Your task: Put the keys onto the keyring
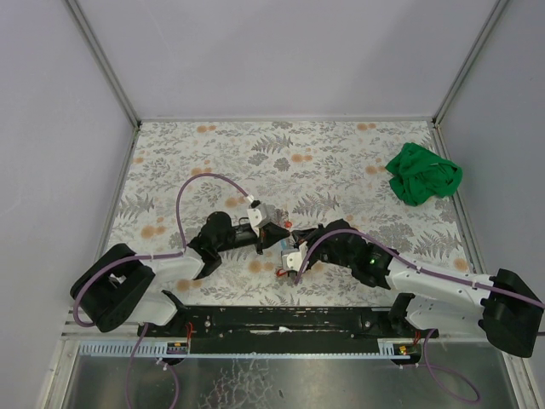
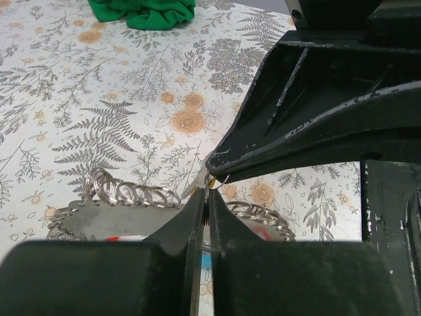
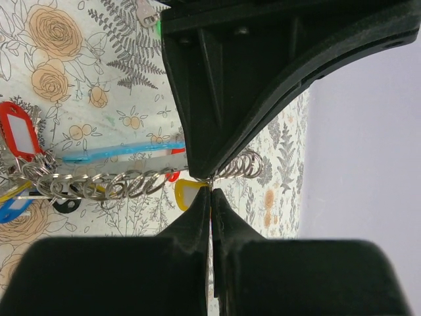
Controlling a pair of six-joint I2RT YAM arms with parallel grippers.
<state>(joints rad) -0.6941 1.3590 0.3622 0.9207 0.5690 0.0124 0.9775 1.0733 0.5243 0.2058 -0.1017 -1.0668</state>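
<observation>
Shut tight at the left gripper [image 2: 206, 197], black fingertips pressed together with a thin wire loop of the keyring chain [image 2: 125, 192] nipped at the very tip. Meeting it tip to tip, the point of the right gripper [image 3: 210, 191], touching that same loop. Pressed together there too, pad against pad; cannot tell whether wire or anything else is caught in that pinch. Both near the middle of the table, a little toward the arm bases.

Strung out front to back beneath the two tips over the flowered tablecloth [image 1: 341, 145], the rest of the chain: a coil of steel split rings carrying plastic tags, among them a red tag [image 3: 20, 135] and a long light-blue tag [image 3: 125, 153]. Just left of the right fingertips, touching them or nearly, the yellow key head [image 3: 187, 195], pale in the middle.

At the top edge of the right wrist view, lying on the cloth apart from the chain, a small grey metal piece [image 3: 145, 10] with a spot of green beside it; too cropped to call the green key for sure.

Well off toward the far right corner, a crumpled green cloth [image 1: 423, 175].
</observation>
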